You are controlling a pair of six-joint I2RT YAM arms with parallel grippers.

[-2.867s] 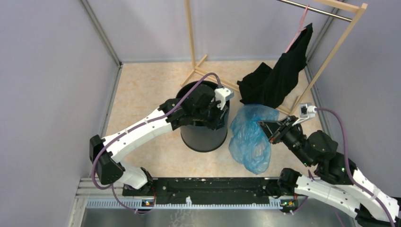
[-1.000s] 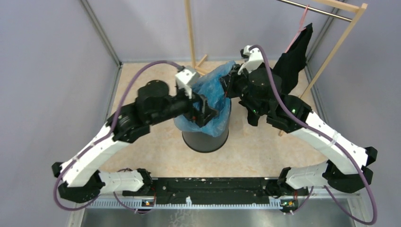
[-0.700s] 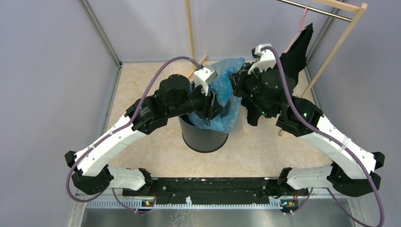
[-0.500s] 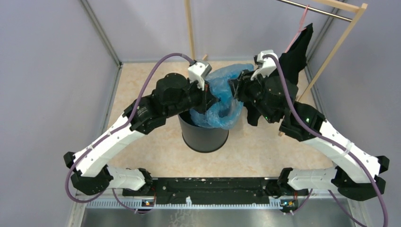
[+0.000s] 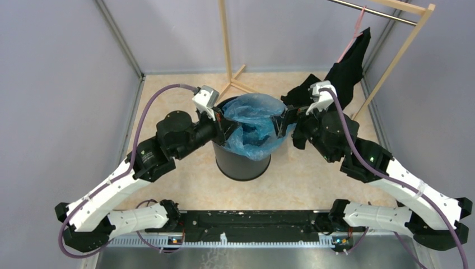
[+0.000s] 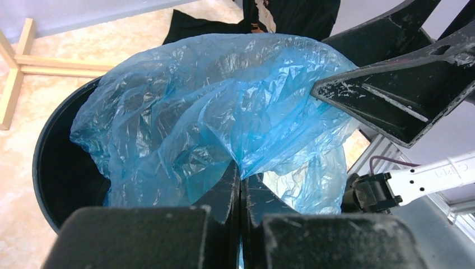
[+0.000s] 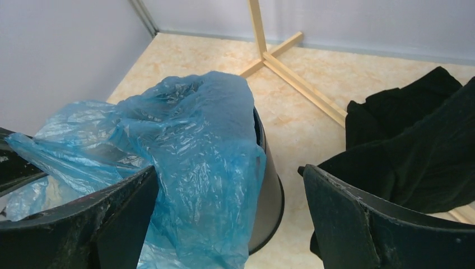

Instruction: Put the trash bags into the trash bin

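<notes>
1. The blue trash bag (image 5: pixel 252 124) lies bunched over the mouth of the black trash bin (image 5: pixel 241 166), with part hanging down its outer side.
2. The left tool (image 6: pixel 240 185) is pinched together on the bag's film.
3. The right tool (image 7: pixel 228 171) stands wide apart, with film lying against one finger.

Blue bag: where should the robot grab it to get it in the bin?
Probably the loose fold of the bag hanging outside the bin's near rim, reached from the right by the open right gripper. It is thin, crumpled film, easy to pinch, and the left gripper holds the other side.
</notes>
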